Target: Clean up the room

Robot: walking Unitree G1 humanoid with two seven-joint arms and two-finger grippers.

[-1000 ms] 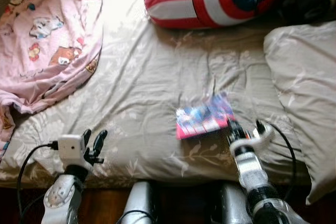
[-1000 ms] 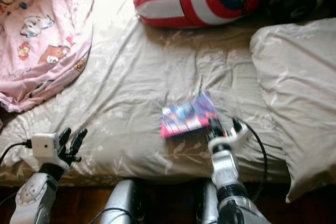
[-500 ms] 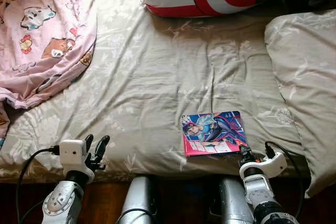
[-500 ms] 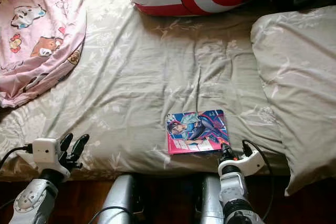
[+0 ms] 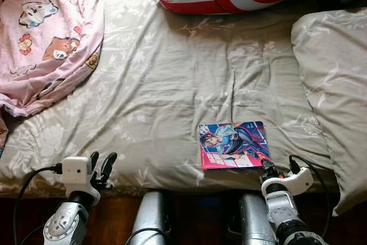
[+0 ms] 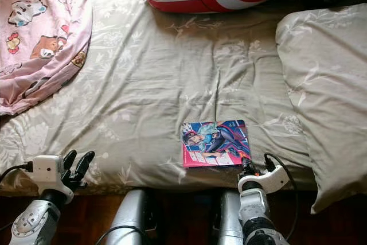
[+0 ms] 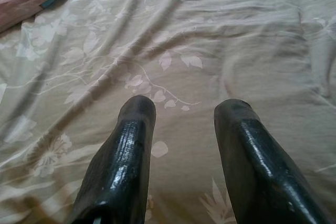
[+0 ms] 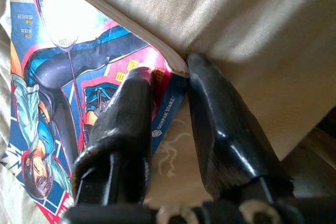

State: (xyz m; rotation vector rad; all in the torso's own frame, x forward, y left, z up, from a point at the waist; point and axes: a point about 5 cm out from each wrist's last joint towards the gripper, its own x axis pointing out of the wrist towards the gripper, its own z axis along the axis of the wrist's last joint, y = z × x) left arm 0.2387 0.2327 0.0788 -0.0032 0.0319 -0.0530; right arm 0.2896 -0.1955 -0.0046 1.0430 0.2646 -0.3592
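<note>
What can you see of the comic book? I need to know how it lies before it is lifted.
The comic book is thin and glossy, with a pink, blue and red cover showing a drawn figure. It lies flat, cover up, on the bedsheet near the bed's front edge. The right gripper has one finger over its near right corner and one beside it, not closed.

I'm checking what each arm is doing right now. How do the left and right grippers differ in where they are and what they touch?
The right gripper has its fingers either side of the comic book's corner, at the bed's near edge; the left gripper holds nothing, fingers spread over bare sheet. The right gripper sits by the grey pillow, the left nearer the pink blanket. Both have two black fingers but only the right sits low at the mattress edge; the left is raised above it.
</note>
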